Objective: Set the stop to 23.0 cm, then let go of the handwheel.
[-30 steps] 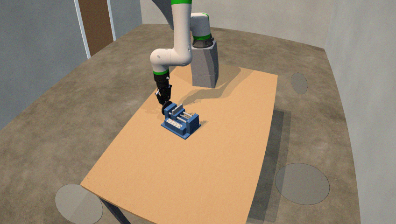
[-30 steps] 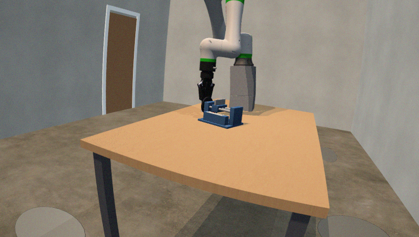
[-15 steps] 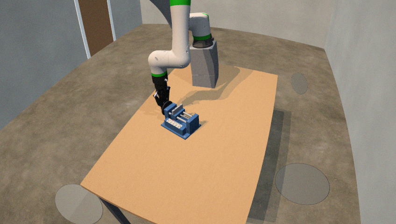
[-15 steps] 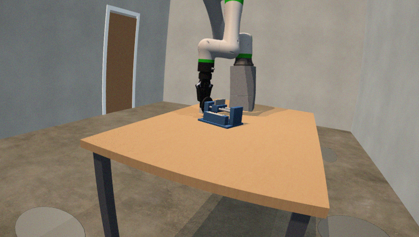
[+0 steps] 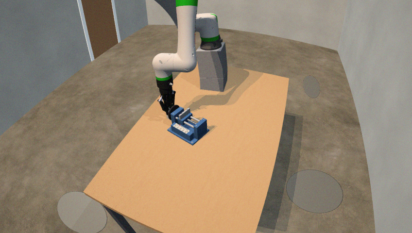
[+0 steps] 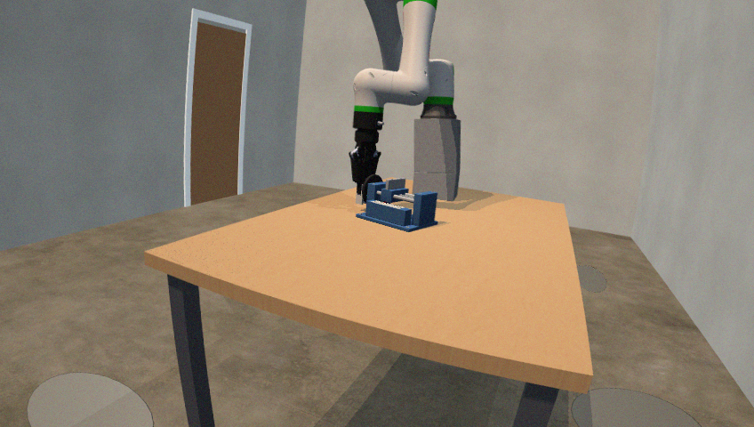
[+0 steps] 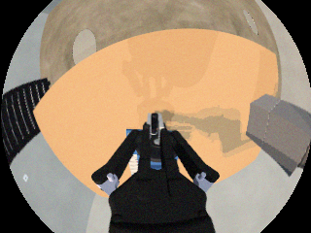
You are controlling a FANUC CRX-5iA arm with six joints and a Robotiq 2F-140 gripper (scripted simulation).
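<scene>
Where the gripper (image 5: 168, 116) (image 6: 359, 198) (image 7: 154, 117) points down, the handwheel (image 5: 173, 110) (image 6: 372, 187) adjoins.

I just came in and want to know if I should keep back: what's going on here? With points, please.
A robot arm (image 5: 186, 31) (image 6: 418, 47) has its hand (image 5: 168, 116) (image 6: 359, 199) (image 7: 154, 117) down at the black wheel (image 5: 172, 109) (image 6: 364, 190) on a blue clamp-like device (image 5: 201, 131) (image 6: 389, 213) (image 7: 155, 163). The hand's fingers are close together, but I can't tell whether they grip the wheel. Nor can I read the stop's setting.
</scene>
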